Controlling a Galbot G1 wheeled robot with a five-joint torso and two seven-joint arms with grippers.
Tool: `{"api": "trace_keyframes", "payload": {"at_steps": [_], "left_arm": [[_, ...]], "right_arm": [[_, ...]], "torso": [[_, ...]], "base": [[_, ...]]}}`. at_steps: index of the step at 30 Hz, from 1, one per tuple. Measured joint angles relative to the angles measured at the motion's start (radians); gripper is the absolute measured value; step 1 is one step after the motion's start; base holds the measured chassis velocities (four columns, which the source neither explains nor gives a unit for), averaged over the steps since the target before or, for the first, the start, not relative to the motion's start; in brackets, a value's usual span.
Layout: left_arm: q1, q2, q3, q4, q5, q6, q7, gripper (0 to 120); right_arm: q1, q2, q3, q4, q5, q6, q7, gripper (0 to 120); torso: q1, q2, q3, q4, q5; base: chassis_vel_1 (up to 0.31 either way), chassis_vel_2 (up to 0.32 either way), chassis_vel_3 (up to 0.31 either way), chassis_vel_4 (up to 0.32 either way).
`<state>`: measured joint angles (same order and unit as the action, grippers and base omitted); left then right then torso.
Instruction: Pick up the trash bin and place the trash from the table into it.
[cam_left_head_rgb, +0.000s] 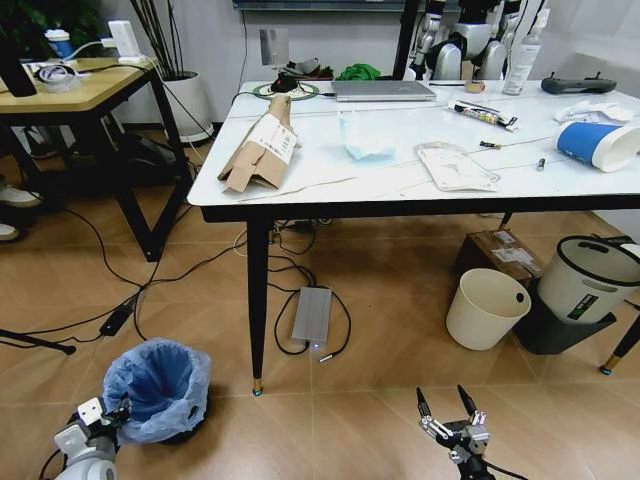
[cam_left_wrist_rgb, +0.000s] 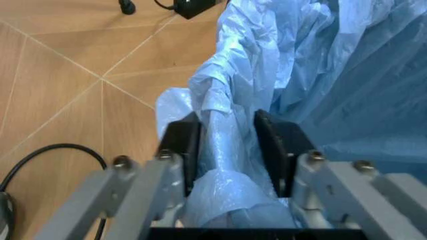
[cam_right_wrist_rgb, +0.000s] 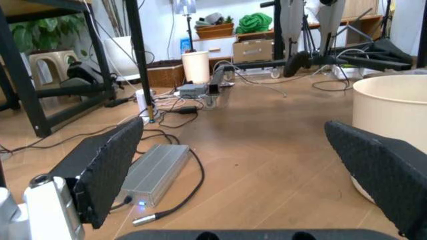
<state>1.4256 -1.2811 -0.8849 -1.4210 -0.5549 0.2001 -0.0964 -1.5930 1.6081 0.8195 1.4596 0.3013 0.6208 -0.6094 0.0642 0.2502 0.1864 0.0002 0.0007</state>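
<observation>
The trash bin (cam_left_head_rgb: 160, 388), dark and lined with a crinkled light-blue bag (cam_left_wrist_rgb: 347, 75), stands on the floor at the lower left. My left gripper (cam_left_head_rgb: 112, 413) is at its near rim. In the left wrist view its black pads (cam_left_wrist_rgb: 188, 145) are closing on the bag-covered rim between them. My right gripper (cam_left_head_rgb: 447, 402) hangs low over the floor at the lower right, open and empty (cam_right_wrist_rgb: 233, 165). On the table (cam_left_head_rgb: 330, 190) lie a flattened cardboard box (cam_left_head_rgb: 262, 150), a white plastic packet (cam_left_head_rgb: 455, 166), a blue paper cup (cam_left_head_rgb: 597, 143) on its side and a crumpled white tissue (cam_left_head_rgb: 596, 110).
A cream bucket (cam_left_head_rgb: 485, 307) (cam_right_wrist_rgb: 393, 115) and a white bin with black rim (cam_left_head_rgb: 590, 275) stand under the table's right end. A silver power brick (cam_left_head_rgb: 312, 315) (cam_right_wrist_rgb: 157, 172) and cables lie on the floor by the black table leg (cam_left_head_rgb: 257, 300). A wood desk (cam_left_head_rgb: 80, 92) stands far left.
</observation>
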Motion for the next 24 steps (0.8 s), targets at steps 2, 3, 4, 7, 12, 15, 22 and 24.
{"api": "trace_keyframes", "payload": {"at_steps": [2,3,4,7,12,15,22,24], "left_arm": [[0.000,-0.001,0.000,0.003,-0.001,0.000,0.004,20],[0.000,-0.001,0.000,0.003,-0.001,0.000,0.007,15],[0.000,-0.001,0.000,0.003,-0.001,0.000,0.007,15],[0.002,-0.004,-0.002,0.004,-0.001,0.000,0.013,4],[0.008,-0.004,-0.003,0.001,-0.002,0.000,0.016,0],[0.016,-0.004,-0.005,-0.004,-0.003,0.000,0.021,0],[0.107,-0.013,0.016,-0.097,-0.006,-0.020,0.065,0],[0.131,-0.014,0.017,-0.119,-0.005,-0.026,0.089,0]], "right_arm": [[0.002,0.000,0.000,0.000,-0.002,0.000,0.002,100],[0.002,0.000,0.000,0.000,-0.002,-0.001,0.003,100],[0.002,0.000,0.000,0.000,-0.002,-0.001,0.003,100],[0.003,0.000,0.000,0.001,-0.005,-0.002,0.004,100],[0.003,0.000,0.001,0.004,-0.006,-0.003,0.005,100],[0.002,0.000,0.001,0.005,-0.007,-0.003,0.005,100],[-0.004,0.000,0.002,0.007,-0.016,-0.001,0.006,100],[-0.006,0.000,0.002,0.008,-0.019,0.000,0.006,100]], "torso": [[0.000,0.000,0.000,0.0000,0.0000],[0.000,0.000,0.000,0.0000,0.0001],[0.000,0.000,0.000,0.0000,0.0001],[0.000,0.000,0.000,-0.0002,0.0001],[0.000,0.000,0.000,-0.0002,-0.0008],[0.000,0.000,0.000,-0.0003,-0.0009],[0.000,0.000,0.000,-0.0005,-0.0020],[0.000,0.000,0.000,-0.0006,-0.0024]], "base": [[0.000,0.000,0.000,0.000],[0.000,0.000,0.000,0.000],[0.000,0.000,0.000,0.000],[0.000,0.000,0.000,0.000],[0.000,0.000,0.000,0.000],[0.000,0.000,0.000,0.000],[0.000,0.000,0.000,0.000],[0.000,0.000,0.000,0.000]]}}
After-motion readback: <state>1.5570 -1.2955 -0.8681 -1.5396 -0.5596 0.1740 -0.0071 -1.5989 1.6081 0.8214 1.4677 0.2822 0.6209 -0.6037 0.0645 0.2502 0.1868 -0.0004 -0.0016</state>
